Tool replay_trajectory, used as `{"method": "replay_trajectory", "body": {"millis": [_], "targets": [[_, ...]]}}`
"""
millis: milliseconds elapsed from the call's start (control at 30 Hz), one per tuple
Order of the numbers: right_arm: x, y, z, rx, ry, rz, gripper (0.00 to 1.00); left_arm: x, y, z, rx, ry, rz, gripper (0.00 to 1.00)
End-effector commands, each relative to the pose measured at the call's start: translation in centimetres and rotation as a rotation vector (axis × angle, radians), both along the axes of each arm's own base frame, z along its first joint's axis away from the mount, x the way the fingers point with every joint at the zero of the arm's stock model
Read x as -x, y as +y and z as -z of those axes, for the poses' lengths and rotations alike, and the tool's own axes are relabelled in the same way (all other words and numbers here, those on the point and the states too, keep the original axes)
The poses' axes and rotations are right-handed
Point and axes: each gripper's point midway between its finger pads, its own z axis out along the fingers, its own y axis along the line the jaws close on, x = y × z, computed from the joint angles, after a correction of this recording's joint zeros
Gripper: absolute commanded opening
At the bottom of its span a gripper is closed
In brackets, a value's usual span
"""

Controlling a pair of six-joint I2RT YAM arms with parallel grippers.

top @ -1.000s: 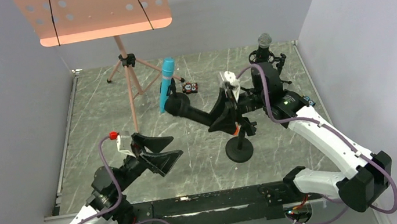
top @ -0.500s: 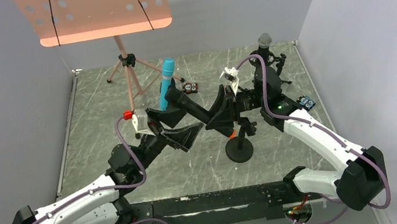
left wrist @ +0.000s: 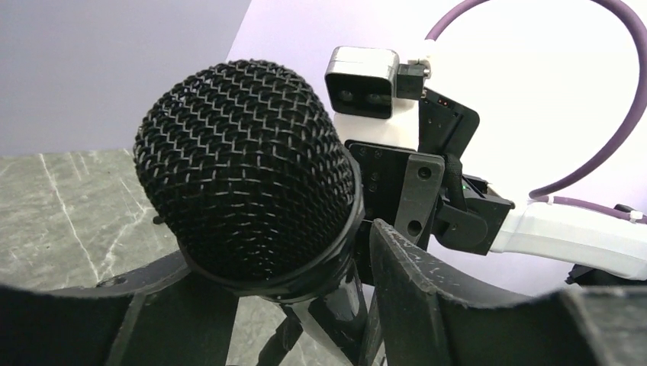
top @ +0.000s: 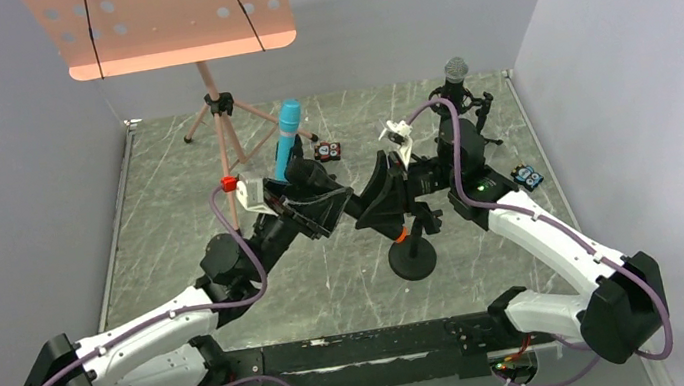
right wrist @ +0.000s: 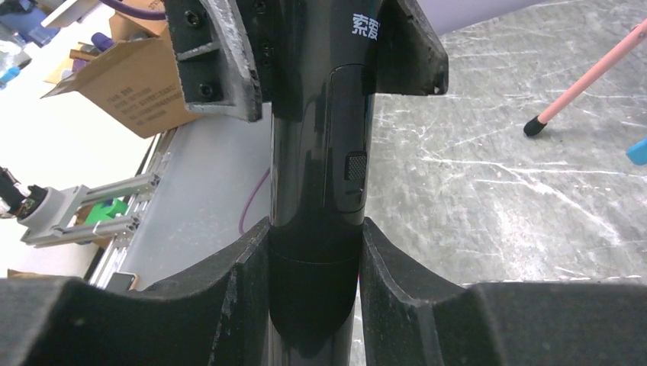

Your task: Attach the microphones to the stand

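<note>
A black microphone (top: 344, 203) with a black mesh head (left wrist: 244, 168) hangs slanted above the table, its orange end (top: 405, 236) low beside the stand (top: 413, 260). My right gripper (top: 389, 196) is shut on its glossy body (right wrist: 317, 137). My left gripper (top: 315, 209) is closing around the collar under the mesh head, with one finger (left wrist: 427, 305) against it. A bright blue microphone (top: 289, 145) stands tilted at the back. A third black one with a silver mesh head (top: 455, 68) stands upright at the back right.
A pink music stand (top: 162, 16) on tripod legs (top: 227, 138) fills the back left; one pink leg (right wrist: 587, 76) shows in the right wrist view. Small battery packs (top: 328, 151) lie on the marbled table (top: 167, 197). Grey walls close in both sides.
My left arm has swung forward and right from the near table area to the held microphone's head. Its jaws have narrowed from wide open onto the head. The right arm has barely moved.
</note>
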Motion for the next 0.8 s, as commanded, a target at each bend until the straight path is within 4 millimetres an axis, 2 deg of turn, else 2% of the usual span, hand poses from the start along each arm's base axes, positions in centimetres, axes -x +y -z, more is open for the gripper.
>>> {"method": "replay_trajectory", "body": {"millis": [0,100,167,233,267,300,333,400,433,533,567,633,767], "targets": [[0.8,-0.2,-1.6,-0.047,-0.099,-0.032,0.19,0.8,-0.1,-3.2,0.093,-0.037,0.042,0.58],[0.8,-0.2,-1.5,-0.045,-0.102,-0.037,0.2,1.0,-0.2,-3.3,0.093,-0.05,0.054,0.28],[0.9,-0.3,-1.3,-0.041,-0.107,-0.041,0.26,1.2,0.2,-3.6,0.092,-0.072,0.047,0.03],[1.1,-0.4,-0.9,-0.031,-0.126,-0.045,0.44,1.3,0.8,-3.8,0.083,-0.094,0.026,0.0],[1.1,-0.6,-0.8,-0.025,-0.147,-0.044,0.74,1.4,1.3,-4.0,0.077,-0.107,0.013,0.0],[1.1,-0.9,-0.7,-0.015,-0.175,-0.035,0.94,1.4,1.6,-3.8,0.057,-0.11,0.002,0.0],[1.2,-1.3,-0.7,-0.006,-0.203,-0.032,0.99,1.6,2.1,-3.7,0.04,-0.116,-0.002,0.0],[0.6,-2.8,-1.0,0.011,-0.29,0.005,1.0,1.9,3.0,-3.4,-0.003,-0.122,-0.002,0.0],[-0.1,-4.7,-1.1,0.052,-0.397,0.069,1.0,2.5,4.3,-3.2,-0.051,-0.136,0.002,0.0],[-1.5,-7.9,-2.0,0.154,-0.543,0.222,1.0,3.5,5.1,-1.5,-0.188,-0.138,0.021,0.0],[-2.1,-9.1,-2.2,0.198,-0.565,0.296,1.0,3.8,5.3,-0.2,-0.249,-0.117,0.032,0.0],[-3.1,-11.1,-1.9,0.258,-0.563,0.412,1.0,4.5,6.0,1.0,-0.323,-0.111,0.042,0.0],[-4.0,-13.4,0.4,0.329,-0.488,0.547,1.0,5.9,7.4,2.7,-0.395,-0.106,0.053,0.0]]}}
